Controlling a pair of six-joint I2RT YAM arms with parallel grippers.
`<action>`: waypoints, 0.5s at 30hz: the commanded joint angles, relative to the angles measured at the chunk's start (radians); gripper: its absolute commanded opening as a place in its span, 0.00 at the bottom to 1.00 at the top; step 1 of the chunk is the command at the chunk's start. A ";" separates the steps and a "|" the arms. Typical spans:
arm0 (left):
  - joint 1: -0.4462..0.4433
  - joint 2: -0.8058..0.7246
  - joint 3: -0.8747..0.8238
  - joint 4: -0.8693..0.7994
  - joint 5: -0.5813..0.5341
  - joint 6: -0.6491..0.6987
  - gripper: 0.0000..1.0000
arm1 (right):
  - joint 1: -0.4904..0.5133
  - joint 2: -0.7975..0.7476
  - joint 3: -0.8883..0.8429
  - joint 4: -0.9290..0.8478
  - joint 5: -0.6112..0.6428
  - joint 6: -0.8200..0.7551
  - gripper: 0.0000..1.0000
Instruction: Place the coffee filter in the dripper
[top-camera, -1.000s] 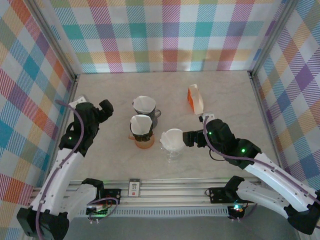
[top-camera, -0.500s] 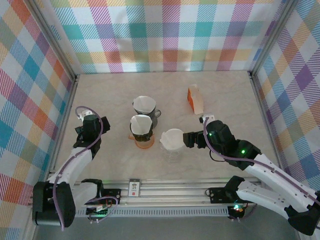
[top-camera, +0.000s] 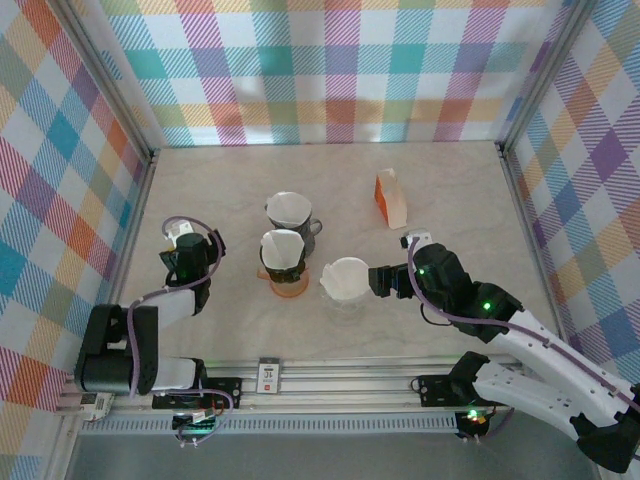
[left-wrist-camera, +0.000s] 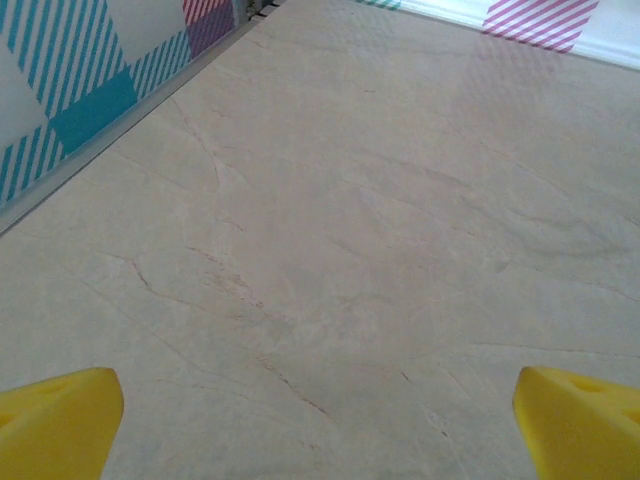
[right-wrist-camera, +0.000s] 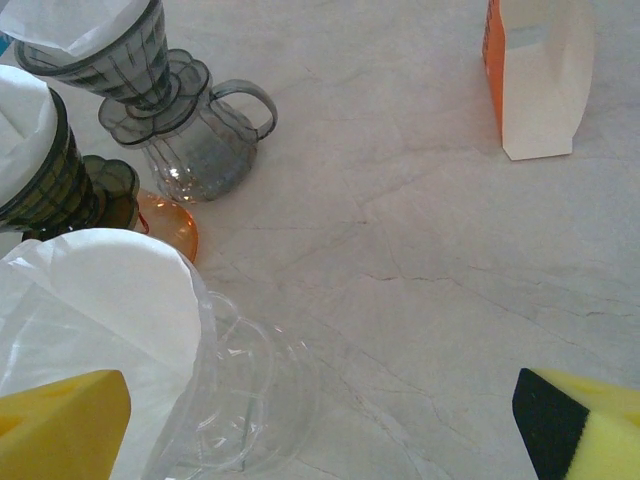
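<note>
At the left, the left end effector (left-wrist-camera: 320, 425) is seen low over bare table (left-wrist-camera: 330, 230), its jaws spread wide and nothing held between them. Nearer the middle, two dark drippers are found, one with a grey handled base (top-camera: 291, 213) and, just in front of it, one on an orange base (top-camera: 284, 258); each is already lined with white paper. To their right stands the clear dripper (right-wrist-camera: 245, 395), and the coffee filter (right-wrist-camera: 105, 290) is seen resting inside its cone, its rim raised a little above the glass. The right end effector (right-wrist-camera: 322, 425) is held just beside this dripper, fully open and empty, with no finger on the paper. Farther back, an orange filter pack (top-camera: 391, 198) stands apart.

The placing is judged complete or nearly so. A clean withdrawal of the right arm is called for next, so that the light paper is not brushed or tipped out.
</note>
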 joint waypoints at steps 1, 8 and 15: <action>0.006 0.045 -0.018 0.135 0.002 0.007 1.00 | 0.004 0.006 -0.011 0.018 0.023 -0.017 0.99; 0.002 0.072 -0.007 0.147 0.034 0.028 1.00 | 0.004 0.055 -0.047 0.068 0.020 -0.011 0.99; -0.018 0.086 -0.019 0.192 0.051 0.063 0.99 | 0.003 0.079 -0.040 0.090 0.021 -0.030 0.99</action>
